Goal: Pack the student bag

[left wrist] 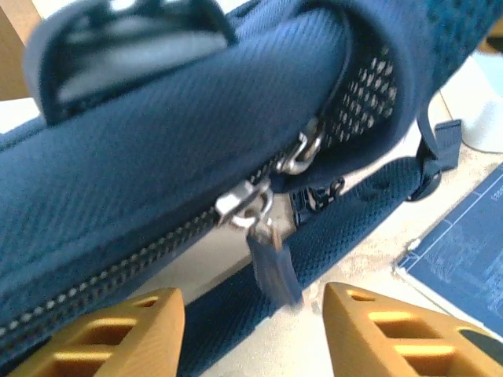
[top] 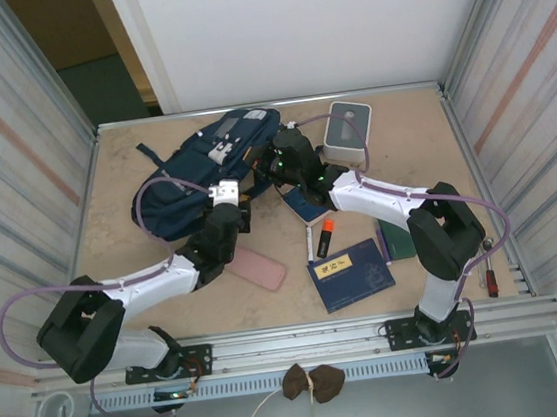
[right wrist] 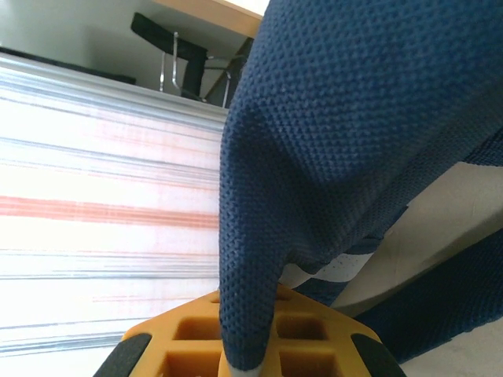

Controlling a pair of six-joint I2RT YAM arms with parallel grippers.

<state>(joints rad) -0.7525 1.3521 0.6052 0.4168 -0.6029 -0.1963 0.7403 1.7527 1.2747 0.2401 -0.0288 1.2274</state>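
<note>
Navy student bag [top: 193, 163] lies diagonally, near-left to far-right.

We log the student bag [top: 189, 173] lying flat just left of the white-grey box [top: 348, 128], its length slanting away from the box toward the near left. It is navy fabric, with white and grey patches on the end nearest the box.

Left wrist view: the zipper [left wrist: 118, 271] has its teeth meshed. One silver slider [left wrist: 245, 206] carries a hanging navy pull tab [left wrist: 273, 263], and a second slider [left wrist: 302, 153] sits close by.

Right wrist view: a fold of navy mesh fabric [right wrist: 330, 157] is bunched.
</note>
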